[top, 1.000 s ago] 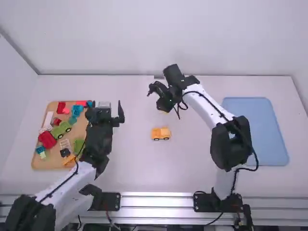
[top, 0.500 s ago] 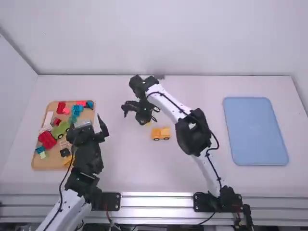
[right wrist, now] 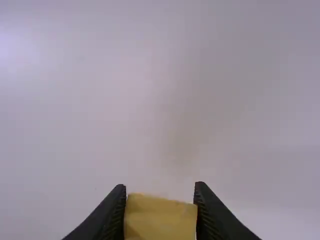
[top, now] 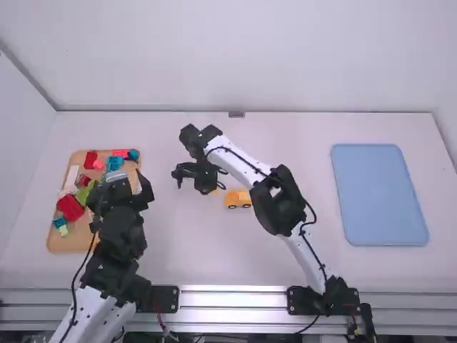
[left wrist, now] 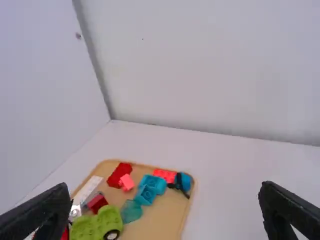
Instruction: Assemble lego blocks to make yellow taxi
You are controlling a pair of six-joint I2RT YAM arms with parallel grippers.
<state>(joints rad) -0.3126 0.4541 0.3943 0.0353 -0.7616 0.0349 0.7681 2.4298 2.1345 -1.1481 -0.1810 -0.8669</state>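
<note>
Yellow taxi piece [top: 238, 199] on white table [top: 307, 146], pale wall [top: 243, 57] beyond

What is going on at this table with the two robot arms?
The right gripper holds a yellow block between its fingers, left of the yellow-orange wheeled block vehicle on the table. The open left gripper is over the wooden tray of assorted blocks.

At the right of the high view, a pale blue rectangular tray [top: 379, 194] lies flat on the white tabletop [top: 214, 250]. At the left, a tan tray [top: 61, 244] holds red bricks [top: 91, 158], teal bricks [left wrist: 155, 184] and a green wheeled block [left wrist: 95, 226]. White walls [top: 250, 57] fill the top and upper left; silver rails [top: 232, 309] cross the bottom.
</note>
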